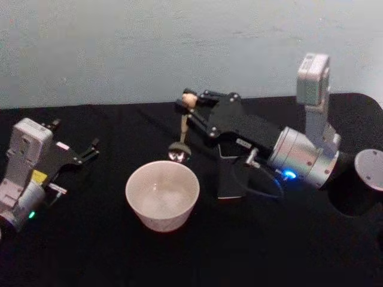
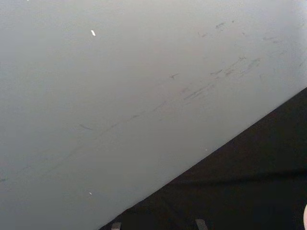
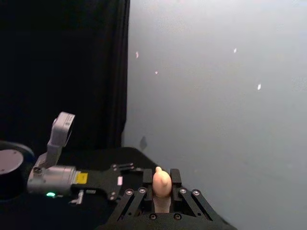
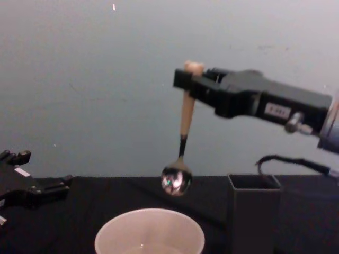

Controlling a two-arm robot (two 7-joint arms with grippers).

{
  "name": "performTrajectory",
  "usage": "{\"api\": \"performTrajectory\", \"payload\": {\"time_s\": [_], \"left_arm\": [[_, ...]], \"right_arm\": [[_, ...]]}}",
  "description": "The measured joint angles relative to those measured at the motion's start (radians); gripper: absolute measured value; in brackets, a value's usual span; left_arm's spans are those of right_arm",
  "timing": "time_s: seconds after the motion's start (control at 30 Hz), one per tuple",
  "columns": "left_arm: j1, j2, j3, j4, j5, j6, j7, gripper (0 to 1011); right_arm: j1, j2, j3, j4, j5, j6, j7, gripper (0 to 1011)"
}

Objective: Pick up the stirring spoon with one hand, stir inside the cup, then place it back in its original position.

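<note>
the right end effector (image 1: 189, 103) pinches the stirring spoon (image 1: 183, 128) by its top over the cup (image 1: 161, 194), and the left end effector (image 1: 75, 136) sits spread out, well apart.

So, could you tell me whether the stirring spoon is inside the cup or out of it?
Out: the right gripper holds the stirring spoon by its top, shiny bowl hanging higher than the cup.

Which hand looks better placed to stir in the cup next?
Right. The right hand grips the stirring spoon, raised just behind the cup; the left hand sits open, off to the side.
</note>
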Motion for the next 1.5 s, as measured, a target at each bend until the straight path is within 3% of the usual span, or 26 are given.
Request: {"api": "performTrajectory", "payload": {"time_s": [0.33, 0.57, 0.93, 1.5], "left_arm": [[0.000, 0.000, 0.000, 0.000, 0.000, 0.000, 0.000, 1001], [0.000, 0.000, 0.000, 0.000, 0.000, 0.000, 0.000, 1001], [0.000, 0.000, 0.000, 0.000, 0.000, 0.000, 0.000, 1001], [0.000, 0.000, 0.000, 0.000, 0.000, 0.000, 0.000, 1001]], "right_arm": [[-0.001, -0.023, -0.046, 0.050, -0.008, -0.008, 0.024, 214], [0.013, -0.058, -0.075, 0.130, -0.032, -0.040, 0.034, 214], [0.035, -0.122, -0.085, 0.250, -0.078, -0.087, 0.015, 214], [0.032, -0.138, -0.072, 0.287, -0.105, -0.089, 0.013, 214]]}}
